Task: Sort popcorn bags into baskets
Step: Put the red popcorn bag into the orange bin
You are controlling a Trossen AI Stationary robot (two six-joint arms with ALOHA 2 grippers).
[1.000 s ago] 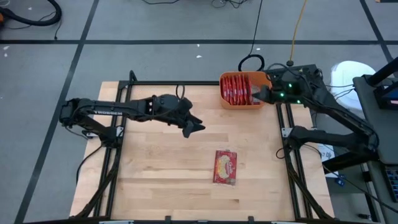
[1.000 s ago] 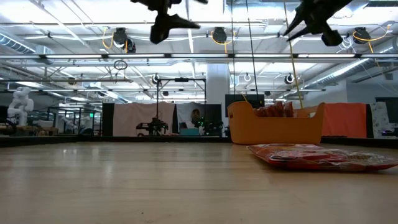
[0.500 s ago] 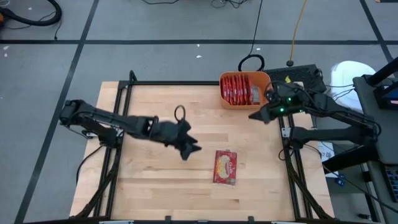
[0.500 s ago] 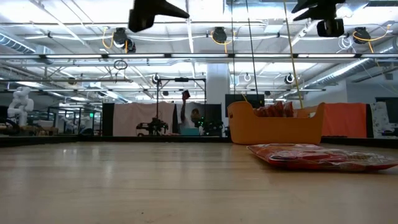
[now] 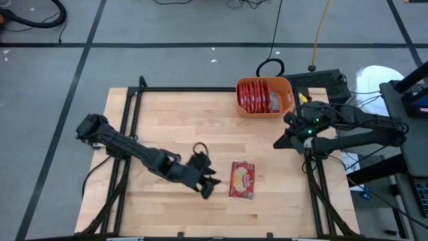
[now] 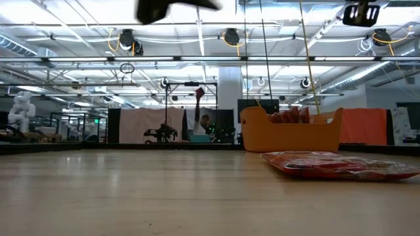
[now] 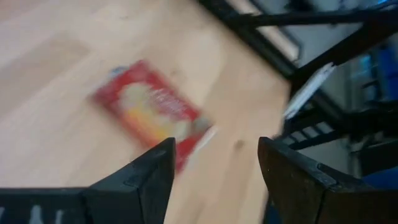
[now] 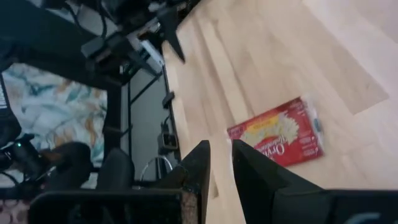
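Note:
One red popcorn bag with a yellow oval lies flat on the wooden table, right of centre toward the near edge; it also shows as the bag, the bag and the bag. The orange basket stands at the far right and holds several red bags on edge. My left gripper hovers open just left of the lone bag, above the table; in the left wrist view the left gripper points at it. My right gripper hangs by the right edge, with only a narrow gap between its fingers at the right gripper and nothing in it.
Black frame rails run along the table's left side and right side. Bare wood lies left of the basket. Beyond the table a person stands far off in the room.
My left gripper has swung from the table's middle toward the near edge, sinking a little, and now hangs beside the lone bag. My right gripper has swung from above the basket toward the near edge along the right side, rolling as it went. The bags have stayed put.

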